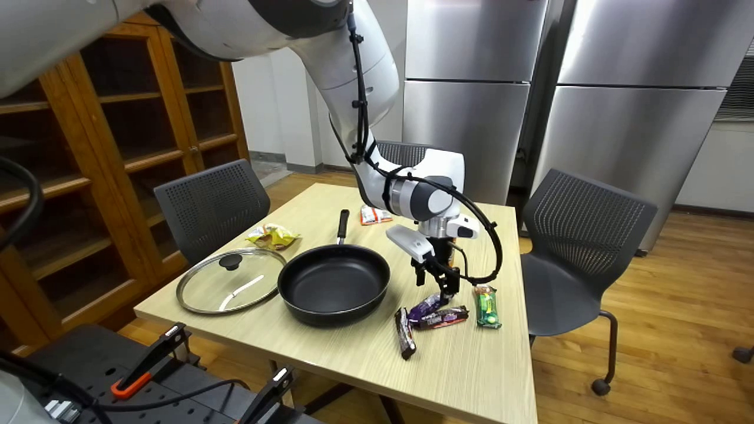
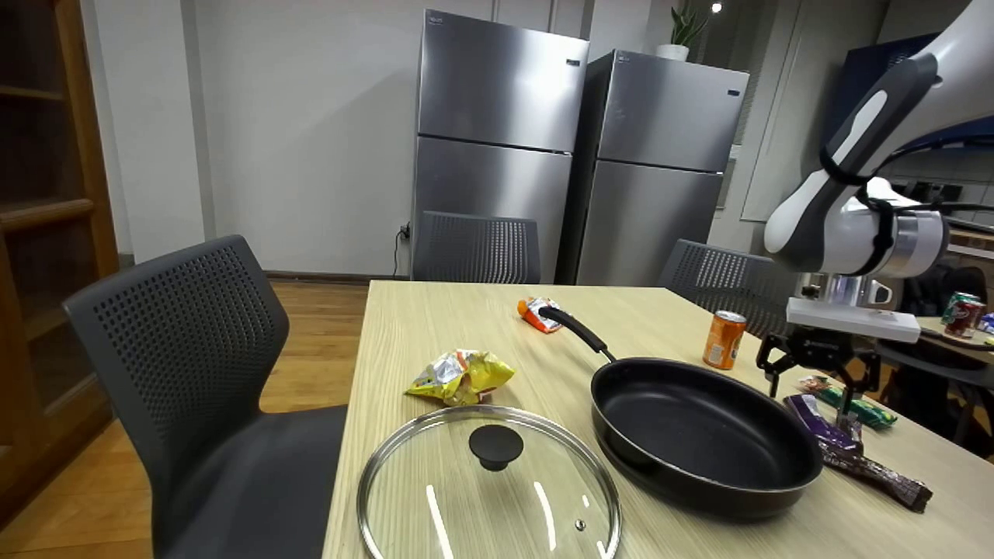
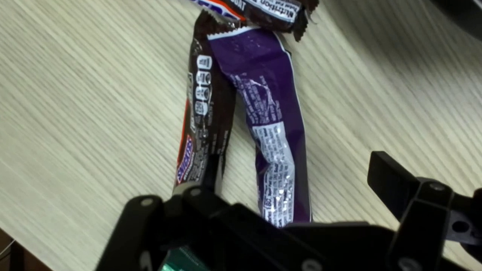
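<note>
— How is the claw (image 2: 811,400) set?
— It is spread wide, and the purple bar (image 3: 271,113) is framed between its 2 fingers (image 3: 391,184) (whether contact is made cannot be told).
— And around it?
— The bar's end is laid over a brown Snickers bar (image 3: 220,98), with a 2nd brown bar (image 1: 405,334) placed at their ends.
— Farther out?
— A green bar (image 1: 487,306) and a black pan (image 1: 334,280) are also borne by the table (image 1: 471,365).
</note>
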Controlling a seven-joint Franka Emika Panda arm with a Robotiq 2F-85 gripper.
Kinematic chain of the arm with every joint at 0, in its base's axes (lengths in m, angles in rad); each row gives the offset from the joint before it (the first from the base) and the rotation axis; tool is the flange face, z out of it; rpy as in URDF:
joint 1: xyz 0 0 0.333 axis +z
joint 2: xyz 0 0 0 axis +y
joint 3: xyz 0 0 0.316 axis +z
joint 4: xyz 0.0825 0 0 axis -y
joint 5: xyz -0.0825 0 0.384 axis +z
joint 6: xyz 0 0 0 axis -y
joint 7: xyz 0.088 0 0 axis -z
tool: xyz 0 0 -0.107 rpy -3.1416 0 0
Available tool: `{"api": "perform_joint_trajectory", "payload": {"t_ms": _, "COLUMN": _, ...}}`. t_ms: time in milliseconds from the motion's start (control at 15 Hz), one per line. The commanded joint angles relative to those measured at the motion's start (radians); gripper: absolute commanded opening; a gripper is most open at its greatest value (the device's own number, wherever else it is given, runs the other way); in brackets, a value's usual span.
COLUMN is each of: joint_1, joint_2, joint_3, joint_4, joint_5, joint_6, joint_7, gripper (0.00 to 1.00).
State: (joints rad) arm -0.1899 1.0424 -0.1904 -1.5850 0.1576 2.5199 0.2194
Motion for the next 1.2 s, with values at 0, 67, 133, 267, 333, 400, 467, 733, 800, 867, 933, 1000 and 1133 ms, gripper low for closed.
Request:
{"api": "perform_joint_trajectory", "payload": {"t_ms": 0, "joint_1": -0.038, "joint_2": 0.029, "joint_3": 0.029, "joint_4": 0.062, "joint_5": 0.015, "joint_6": -0.040, "joint_7": -0.008, "gripper": 1.00}}
{"api": "perform_joint_trajectory", "payload": {"t_ms": 67, "joint_1": -0.041, "joint_2": 0.035, "joint_3": 0.032, "joint_4": 0.069, "joint_5": 0.017, "joint_6": -0.040, "joint_7": -0.008, "gripper": 1.00}}
{"api": "perform_joint_trajectory", "payload": {"t_ms": 133, "joint_1": -0.043, "joint_2": 0.039, "joint_3": 0.033, "joint_4": 0.073, "joint_5": 0.019, "joint_6": -0.038, "joint_7": -0.007, "gripper": 1.00}}
{"api": "perform_joint_trajectory", "payload": {"t_ms": 267, "joint_1": -0.047, "joint_2": 0.046, "joint_3": 0.036, "joint_4": 0.083, "joint_5": 0.018, "joint_6": -0.040, "joint_7": -0.007, "gripper": 1.00}}
{"api": "perform_joint_trajectory", "payload": {"t_ms": 333, "joint_1": -0.048, "joint_2": 0.049, "joint_3": 0.037, "joint_4": 0.087, "joint_5": 0.018, "joint_6": -0.041, "joint_7": -0.008, "gripper": 1.00}}
{"api": "perform_joint_trajectory", "payload": {"t_ms": 400, "joint_1": -0.049, "joint_2": 0.052, "joint_3": 0.038, "joint_4": 0.091, "joint_5": 0.018, "joint_6": -0.041, "joint_7": -0.007, "gripper": 1.00}}
{"api": "perform_joint_trajectory", "payload": {"t_ms": 467, "joint_1": -0.051, "joint_2": 0.052, "joint_3": 0.041, "joint_4": 0.091, "joint_5": 0.016, "joint_6": -0.041, "joint_7": -0.013, "gripper": 0.75}}
{"api": "perform_joint_trajectory", "payload": {"t_ms": 733, "joint_1": -0.054, "joint_2": 0.047, "joint_3": 0.045, "joint_4": 0.086, "joint_5": 0.017, "joint_6": -0.038, "joint_7": -0.016, "gripper": 0.49}}
{"api": "perform_joint_trajectory", "payload": {"t_ms": 800, "joint_1": -0.055, "joint_2": 0.047, "joint_3": 0.045, "joint_4": 0.087, "joint_5": 0.017, "joint_6": -0.040, "joint_7": -0.017, "gripper": 0.42}}
{"api": "perform_joint_trajectory", "payload": {"t_ms": 867, "joint_1": -0.054, "joint_2": 0.046, "joint_3": 0.045, "joint_4": 0.085, "joint_5": 0.017, "joint_6": -0.038, "joint_7": -0.016, "gripper": 0.34}}
{"api": "perform_joint_trajectory", "payload": {"t_ms": 933, "joint_1": -0.054, "joint_2": 0.046, "joint_3": 0.044, "joint_4": 0.085, "joint_5": 0.017, "joint_6": -0.037, "joint_7": -0.016, "gripper": 0.27}}
{"api": "perform_joint_trajectory", "payload": {"t_ms": 1000, "joint_1": -0.055, "joint_2": 0.045, "joint_3": 0.044, "joint_4": 0.085, "joint_5": 0.017, "joint_6": -0.037, "joint_7": -0.016, "gripper": 0.18}}
{"api": "perform_joint_trajectory", "payload": {"t_ms": 1133, "joint_1": -0.055, "joint_2": 0.045, "joint_3": 0.044, "joint_4": 0.084, "joint_5": 0.017, "joint_6": -0.035, "joint_7": -0.016, "gripper": 0.03}}
